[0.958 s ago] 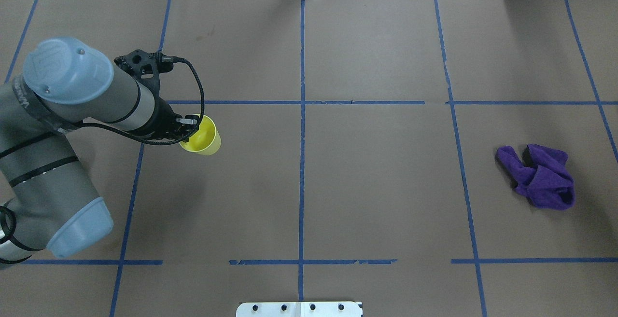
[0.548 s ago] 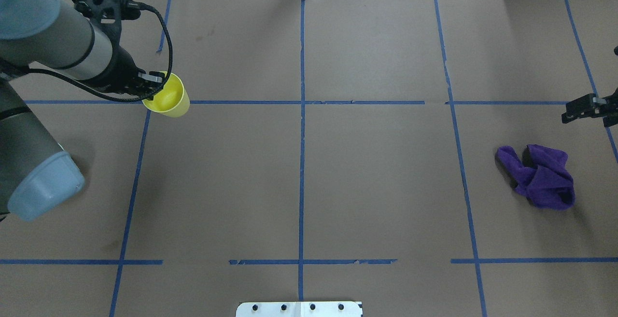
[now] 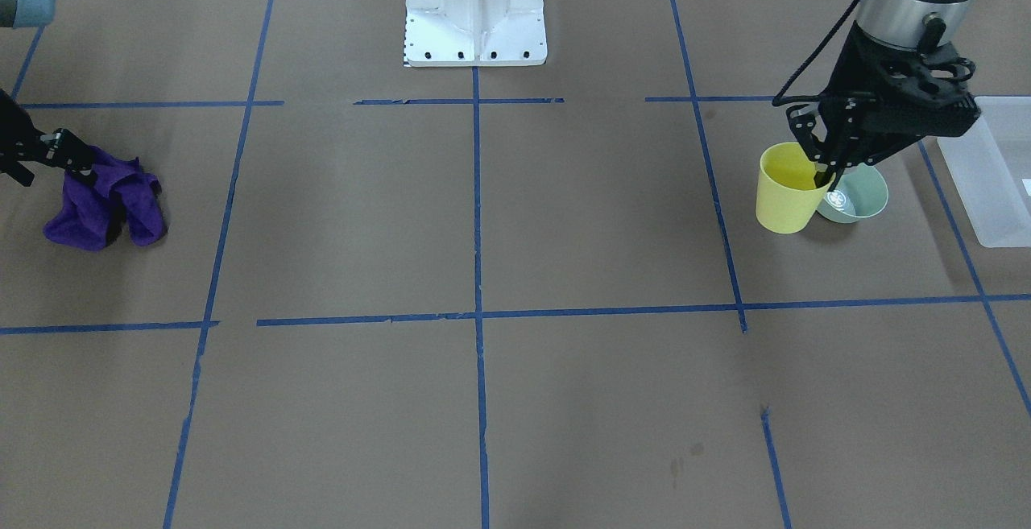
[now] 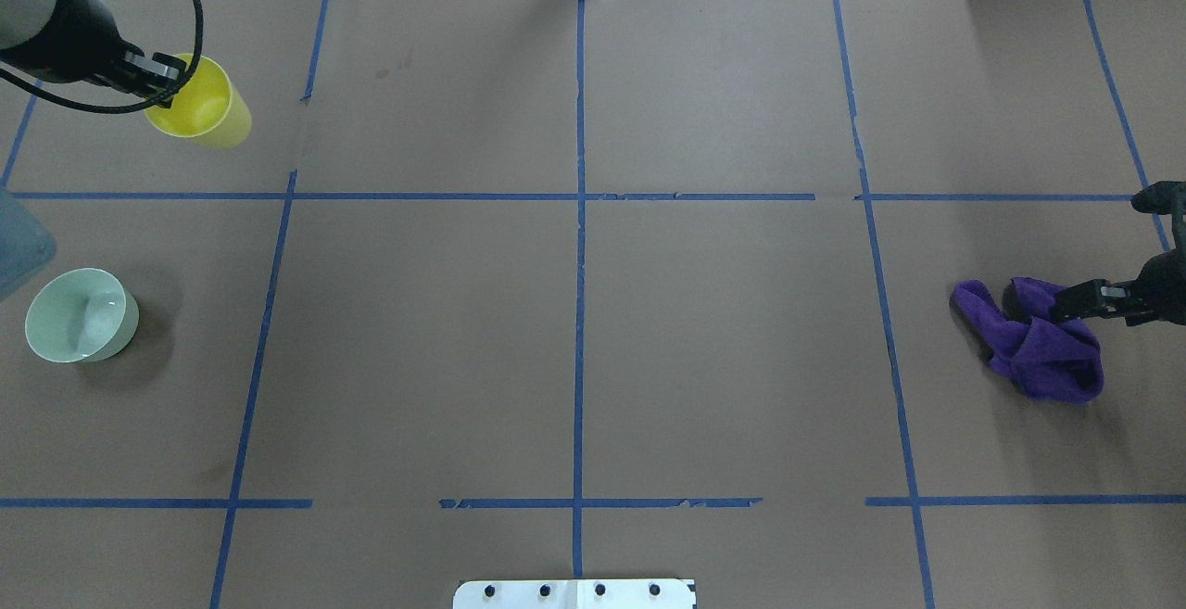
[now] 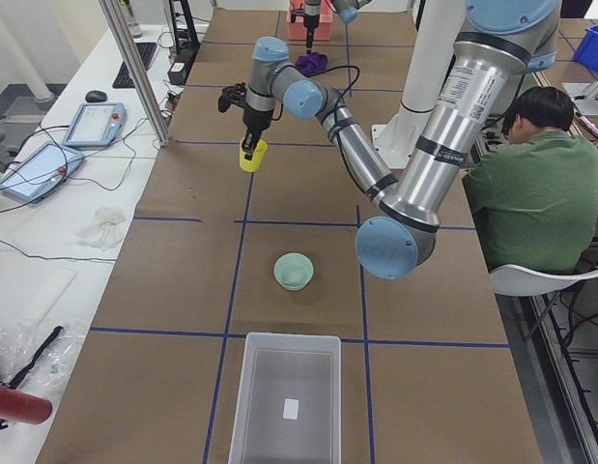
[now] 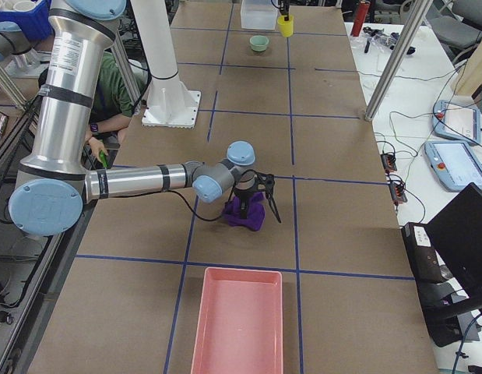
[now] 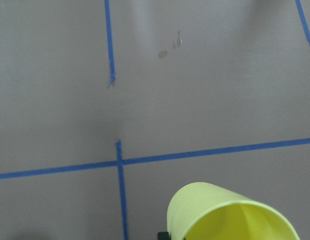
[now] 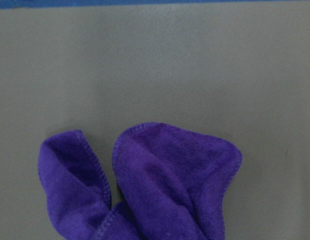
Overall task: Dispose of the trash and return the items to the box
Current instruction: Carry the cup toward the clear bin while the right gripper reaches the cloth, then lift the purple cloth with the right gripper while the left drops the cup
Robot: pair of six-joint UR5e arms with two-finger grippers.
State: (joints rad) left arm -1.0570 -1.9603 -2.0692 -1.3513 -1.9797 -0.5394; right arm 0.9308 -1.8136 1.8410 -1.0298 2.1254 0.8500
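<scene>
My left gripper (image 4: 159, 82) is shut on the rim of the yellow cup (image 4: 202, 110) and holds it above the table's far left; the left wrist view shows the cup (image 7: 230, 215) over bare paper. The pale-green bowl (image 4: 79, 315) stands upright on the table, also in the front view (image 3: 858, 197) just behind the cup (image 3: 788, 189). The frosted-white box (image 3: 987, 179) lies beyond the bowl at the table's left end (image 5: 284, 396). My right gripper (image 4: 1079, 298) is open, low over a crumpled purple cloth (image 4: 1038, 349), which shows in the lower half of the right wrist view (image 8: 165, 185).
A pink tray (image 6: 237, 327) lies at the table's right end. The white robot base plate (image 3: 475, 10) sits at the robot's edge. A seated person (image 5: 526, 184) is beside the robot. Blue tape lines grid the brown paper.
My left arm carried the cup toward the table's far left, uncovering the bowl. My right gripper came in from the right edge and moved down onto the purple cloth.
</scene>
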